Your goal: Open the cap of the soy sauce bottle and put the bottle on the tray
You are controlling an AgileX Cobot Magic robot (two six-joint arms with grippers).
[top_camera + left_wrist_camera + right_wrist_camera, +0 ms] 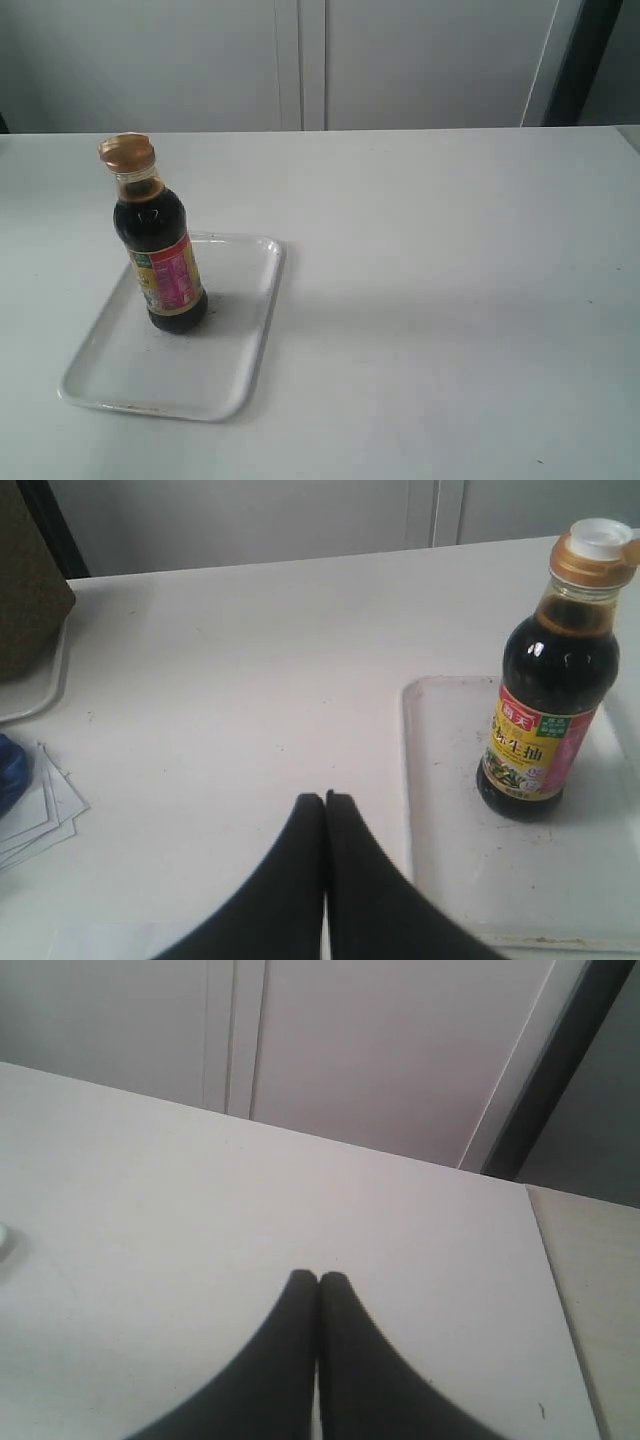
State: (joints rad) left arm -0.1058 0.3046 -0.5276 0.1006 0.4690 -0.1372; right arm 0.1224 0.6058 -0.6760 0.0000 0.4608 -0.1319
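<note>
The soy sauce bottle [160, 250] [545, 710] stands upright on the white tray [230, 370] [450, 860], near its middle. Its coppery cap [127, 152] [592, 560] tops the neck; the left wrist view shows a white top on it. My left gripper [325, 797] is shut with nothing in it, over bare table beside the tray and well apart from the bottle. My right gripper [318, 1278] is also shut and empty, above the white table with no task object near. Neither arm shows in the exterior view.
White table [450, 300] with a wall and cabinet doors behind. In the left wrist view, loose white papers [40, 805] with something blue [10, 770] lie at one side, near another tray's edge [40, 690] holding a dark object. A table edge [560, 1290] shows in the right wrist view.
</note>
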